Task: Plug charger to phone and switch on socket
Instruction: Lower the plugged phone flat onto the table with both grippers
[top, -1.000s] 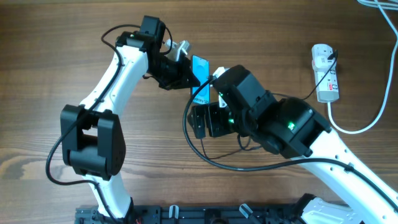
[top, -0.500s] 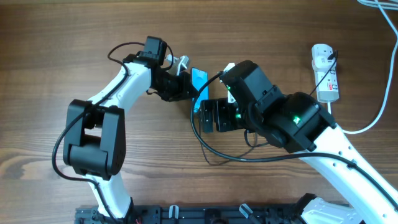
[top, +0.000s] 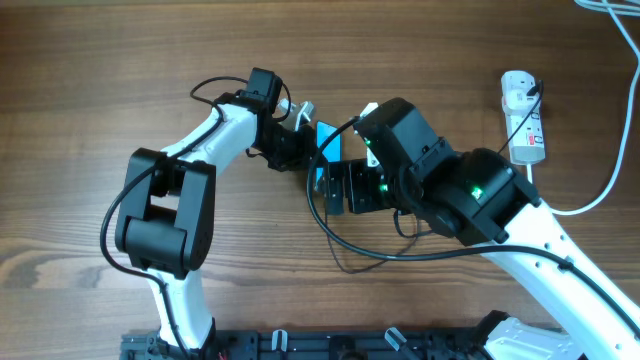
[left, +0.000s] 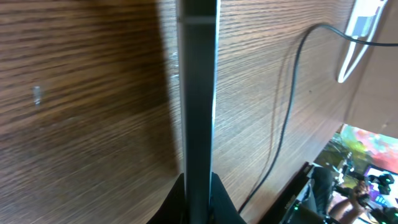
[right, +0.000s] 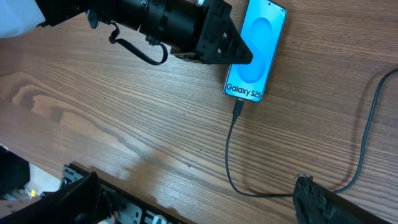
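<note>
The phone (right: 255, 53) shows its cyan screen and dark text in the right wrist view, and in the overhead view the phone (top: 326, 140) sits between the two arms. My left gripper (right: 241, 57) is shut on the phone's long side edge. In the left wrist view the phone (left: 198, 93) is a dark edge-on bar between the fingers (left: 217, 208). The charger (right: 231, 155) is a thin black cable whose tip meets the phone's text end. My right gripper (right: 199, 205) hangs open and empty above the cable, near the phone. The socket (top: 524, 118) lies far right.
A white cord (top: 590, 200) runs from the socket along the right edge. The black cable (top: 345, 262) loops on the wood under my right arm. A black rail (top: 330, 345) lines the front edge.
The left arm has swung to the right, and the phone it holds has shifted and looks smaller and lower. The right arm stayed almost still with its jaws wide.
</note>
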